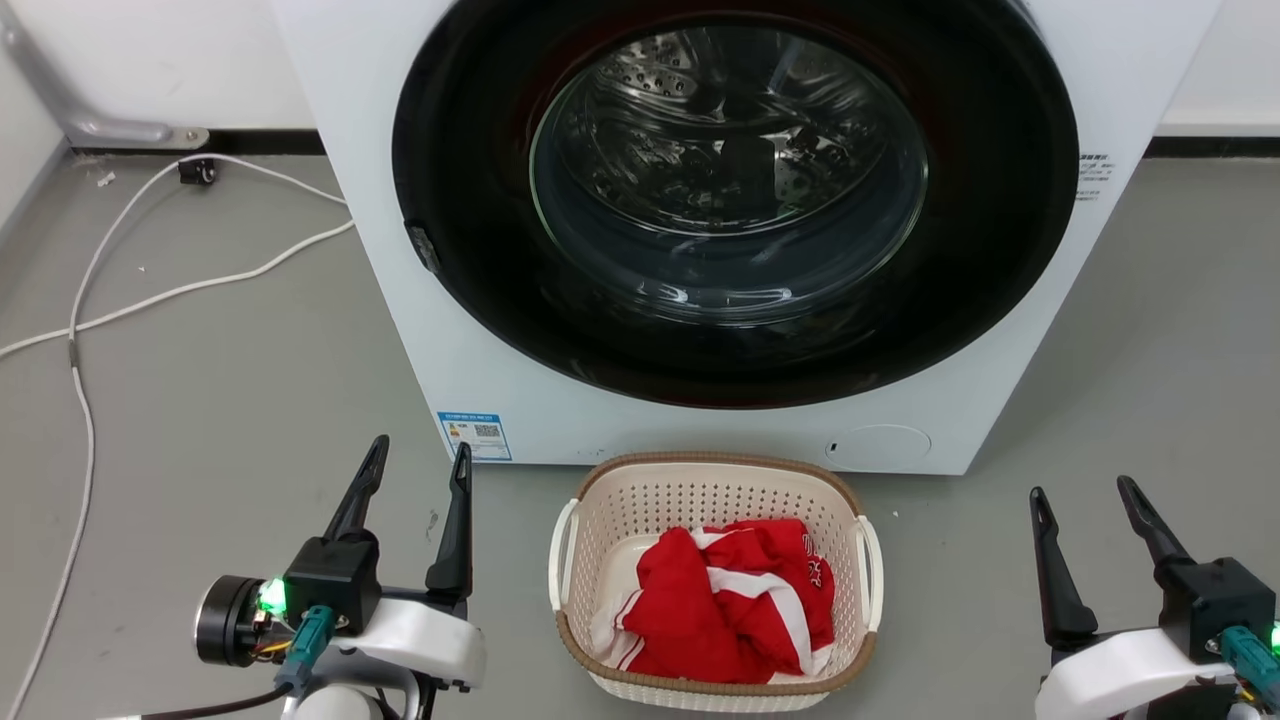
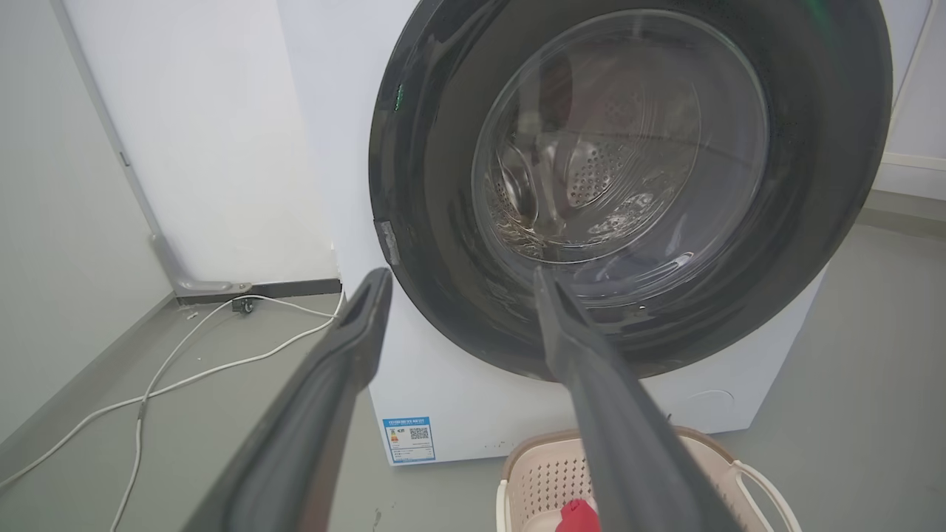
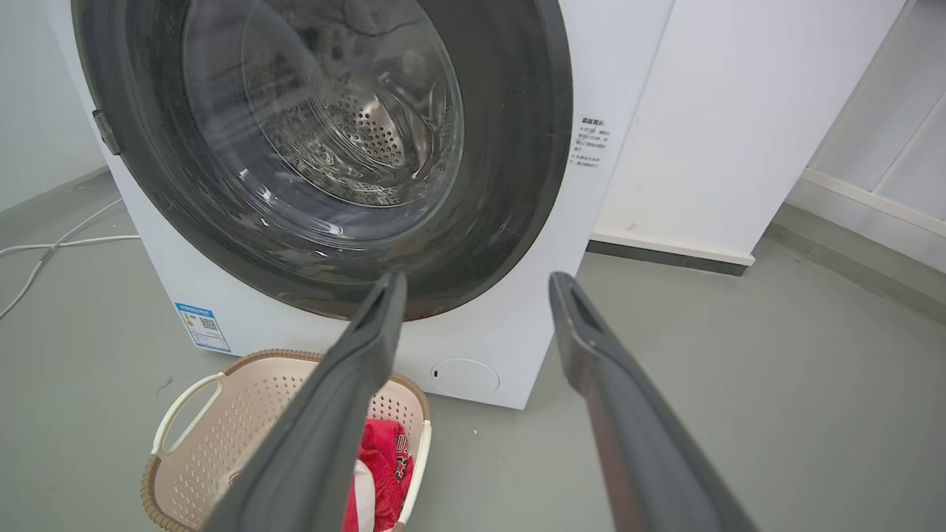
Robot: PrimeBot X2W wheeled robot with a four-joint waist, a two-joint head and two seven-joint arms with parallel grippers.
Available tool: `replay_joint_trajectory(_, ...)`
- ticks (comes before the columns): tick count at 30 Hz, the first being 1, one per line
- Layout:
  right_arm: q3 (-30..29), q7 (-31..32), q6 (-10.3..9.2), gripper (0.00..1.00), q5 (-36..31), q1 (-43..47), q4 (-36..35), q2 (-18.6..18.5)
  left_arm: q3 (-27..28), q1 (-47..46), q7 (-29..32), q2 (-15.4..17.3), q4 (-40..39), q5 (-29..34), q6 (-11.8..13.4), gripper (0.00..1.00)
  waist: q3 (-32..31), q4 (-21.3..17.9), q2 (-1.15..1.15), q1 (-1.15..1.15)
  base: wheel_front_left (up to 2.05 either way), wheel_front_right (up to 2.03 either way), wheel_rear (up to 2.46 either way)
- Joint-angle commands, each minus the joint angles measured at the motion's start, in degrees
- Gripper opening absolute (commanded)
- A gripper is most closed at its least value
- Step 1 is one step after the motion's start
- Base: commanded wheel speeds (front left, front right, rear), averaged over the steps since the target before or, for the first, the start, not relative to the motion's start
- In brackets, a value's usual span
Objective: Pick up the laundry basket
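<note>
Laundry basket [image 1: 715,461] is being seen on the floor [image 1: 200,400] at lower centre of the frame, below the washing machine [image 1: 360,150], flanked by the empty, spread-fingered left hand [image 1: 421,447] at lower left, apparently nearer, and the empty, spread-fingered right hand [image 1: 1082,488] at lower right.

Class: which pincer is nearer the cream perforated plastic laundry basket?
Left. The left pincer stands open a short gap from the left handle of the cream perforated plastic laundry basket; the right pincer stands open farther off, on its right.
</note>
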Motion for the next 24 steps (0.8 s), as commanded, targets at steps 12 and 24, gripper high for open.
replay_joint_trajectory(12, -1.38, -0.03, -0.04, 1.0, 0.91, -10.78, 7.79, 0.19, 1.09, -9.69, 0.27, 0.34, 6.79, -2.64, -1.6, 1.0, 9.83, -1.31, 0.0, 0.0, 0.0, 0.0, 0.0)
replay_joint_trajectory(24, 0.1, 5.01, -0.04, 1.0, 2.88, -28.91, 24.25, 0.19, 1.93, -26.6, 6.26, 3.52, 19.79, -7.35, -4.59, 1.0, 23.54, -2.74, 0.0, 0.0, 0.0, 0.0, 0.0)
